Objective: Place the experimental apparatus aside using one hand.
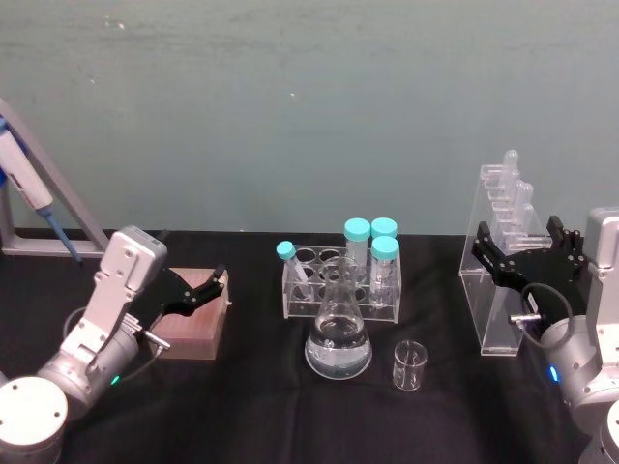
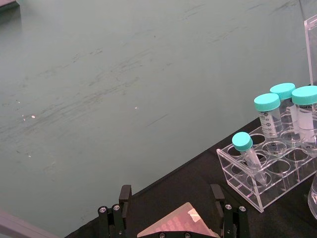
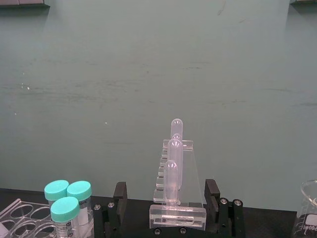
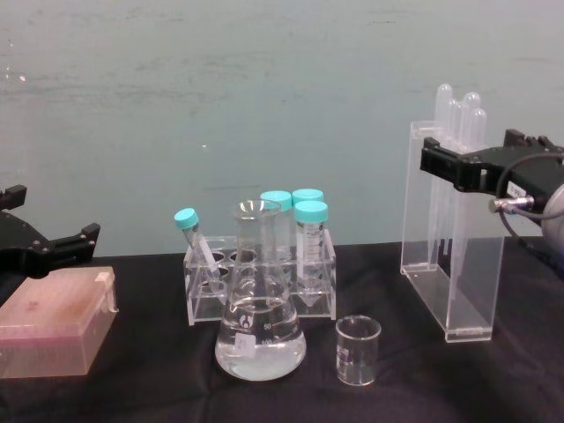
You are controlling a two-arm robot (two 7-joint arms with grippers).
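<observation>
The tall acrylic pipette stand [image 1: 505, 290] with plastic pipettes stands upright at the right of the black table. My right gripper [image 1: 517, 240] is open at the stand's upper part, one finger on each side. In the right wrist view the stand [image 3: 177, 210] sits between the fingers [image 3: 120, 192] with a gap on one side. From the chest, the gripper [image 4: 467, 152] is level with the upper part of the stand [image 4: 449, 264]. The conical flask [image 1: 338, 338] with clear liquid and the small beaker [image 1: 410, 365] stand in the middle front. My left gripper [image 1: 215, 290] is open over a pink box.
A clear tube rack [image 1: 340, 282] with teal-capped tubes stands just behind the flask. The pink box [image 1: 189, 327] lies at the left, under the left gripper. A blue-and-white pipette [image 1: 29, 184] hangs on a grey stand at the far left. A teal wall closes the back.
</observation>
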